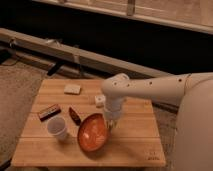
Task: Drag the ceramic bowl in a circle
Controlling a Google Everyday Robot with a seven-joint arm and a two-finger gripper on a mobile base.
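The ceramic bowl [93, 133] is orange-red, glossy and round, and sits on the wooden table [135, 145] near its front middle. It looks tipped, with its far right rim raised. My gripper [109, 121] comes down from the white arm [145, 89] onto the bowl's upper right rim. The rim hides where the gripper meets the bowl.
A small white cup [58, 128] stands just left of the bowl. A dark red item [74, 115] lies between them. A dark bar [48, 112] lies at the left, a pale block [72, 89] at the back, and a white packet [99, 100] behind the arm.
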